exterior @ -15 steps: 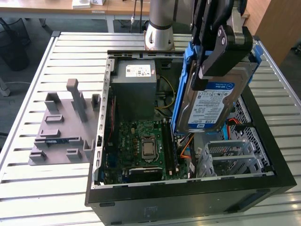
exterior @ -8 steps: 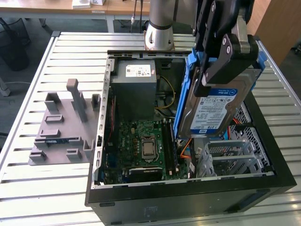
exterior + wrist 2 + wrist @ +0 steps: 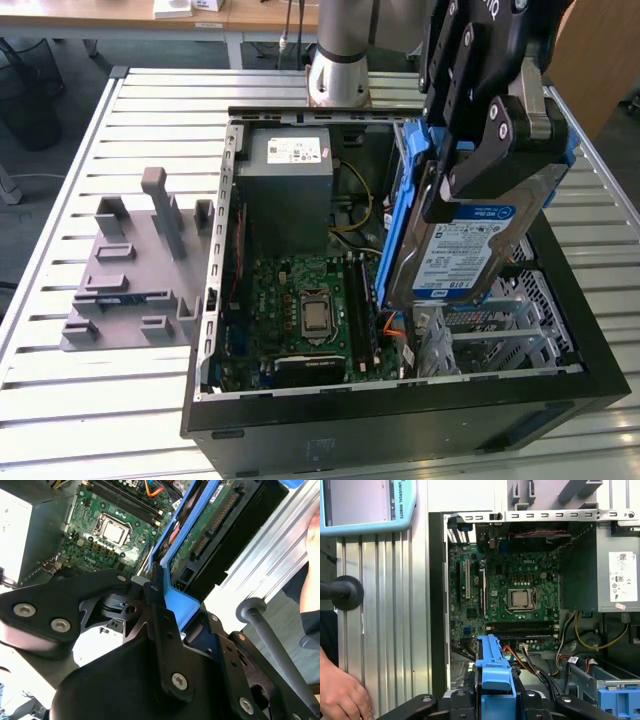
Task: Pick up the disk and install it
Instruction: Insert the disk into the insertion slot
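Observation:
The disk [image 3: 470, 245], a silver hard drive with a white-and-blue label and blue side rails, hangs tilted above the open computer case at the exterior view's right. My gripper [image 3: 482, 180] is shut on it from above, black fingers clamping its upper end. The second wrist view shows the disk's green circuit-board underside [image 3: 215, 525] and a blue rail beside my gripper [image 3: 156, 587]. In the first wrist view the disk's blue end bracket [image 3: 492, 672] sticks out from my gripper [image 3: 492, 702], over the case near the motherboard's edge.
The black case [image 3: 400, 425] lies open on a slatted metal table [image 3: 70, 420]. Inside are the motherboard [image 3: 310, 300], a grey power-supply box [image 3: 290, 170] and a grey drive cage [image 3: 500, 335] under the disk. A grey fixture [image 3: 140, 270] sits at the exterior view's left. A person's hand [image 3: 340, 695] rests near the case.

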Robot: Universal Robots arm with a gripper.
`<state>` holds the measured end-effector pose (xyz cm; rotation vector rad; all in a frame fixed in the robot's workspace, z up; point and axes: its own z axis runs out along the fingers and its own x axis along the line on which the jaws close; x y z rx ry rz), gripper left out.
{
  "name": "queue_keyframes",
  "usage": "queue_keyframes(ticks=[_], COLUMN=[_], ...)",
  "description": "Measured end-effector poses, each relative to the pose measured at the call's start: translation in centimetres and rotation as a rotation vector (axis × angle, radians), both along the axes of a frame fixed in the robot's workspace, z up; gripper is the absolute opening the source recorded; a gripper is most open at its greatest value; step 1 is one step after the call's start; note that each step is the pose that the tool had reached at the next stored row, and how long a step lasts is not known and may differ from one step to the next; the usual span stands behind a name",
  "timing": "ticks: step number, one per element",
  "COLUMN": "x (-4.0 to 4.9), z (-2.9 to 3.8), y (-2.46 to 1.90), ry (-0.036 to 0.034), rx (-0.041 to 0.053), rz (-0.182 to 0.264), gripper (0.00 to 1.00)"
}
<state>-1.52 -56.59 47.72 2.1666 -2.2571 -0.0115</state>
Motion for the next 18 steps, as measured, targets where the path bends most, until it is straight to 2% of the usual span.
queue_keyframes(ticks=[12,18], x=[2.47,2.61], z=[-0.55,-0.58], y=[-0.03,-0.03], ry=[0.0000,0.0000], rx=[-0.0001,-0.0001], rz=[0.000,0.000], gripper=[0.36,0.36])
